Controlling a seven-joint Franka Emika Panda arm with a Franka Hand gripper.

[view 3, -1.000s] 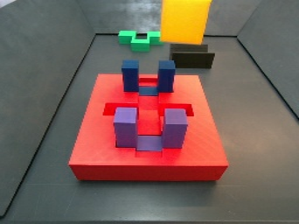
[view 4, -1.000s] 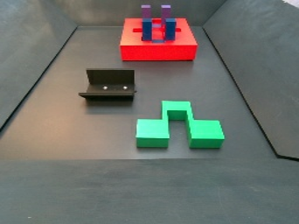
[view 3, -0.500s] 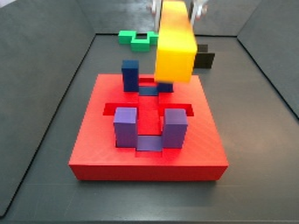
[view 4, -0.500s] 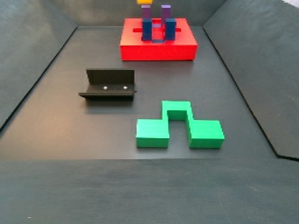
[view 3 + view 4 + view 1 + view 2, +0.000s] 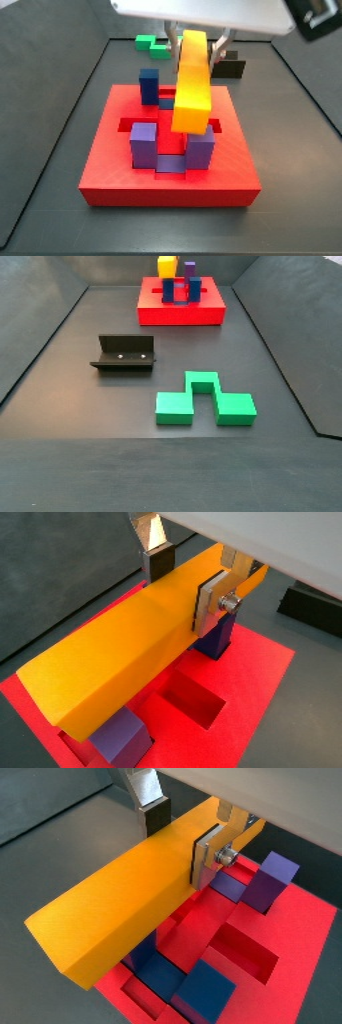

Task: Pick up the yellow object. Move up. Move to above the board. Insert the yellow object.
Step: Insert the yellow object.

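While the green block (image 5: pixel 202 402) lies nearest in a side view, flat on the grey surface (image 5: pixel 80 416), the fixture (image 5: pixel 123 354) stands a little beyond it and to one side, well apart from everything else. Farther back sits the board (image 5: pixel 181 311), a red slab with posts rising from it, and the end of the bar (image 5: pixel 167 267) shows yellow above a blue post, hiding a purple one.

In a side view from the opposite end, the board (image 5: pixel 120 170) is closest. Two purple posts (image 5: pixel 143 143) stand at its near edge, two blue posts (image 5: pixel 150 86) farther in, with sunken slots between them. The bar (image 5: pixel 194 85) hangs over the middle of the board, about level, its near end above the right-hand purple post; whether it touches the board I cannot tell. Behind the board are a black block (image 5: pixel 230 68) and the green block (image 5: pixel 158 44) near the back wall.

In both wrist views the fingers (image 5: pixel 186 578) are closed on the bar (image 5: pixel 127 652), a silver plate with its dark pad pressed flat against each long side near the upper end. The rest of the bar reaches out over the red slab (image 5: pixel 305 958), above a blue post (image 5: pixel 214 989) and near a purple one (image 5: pixel 267 880).
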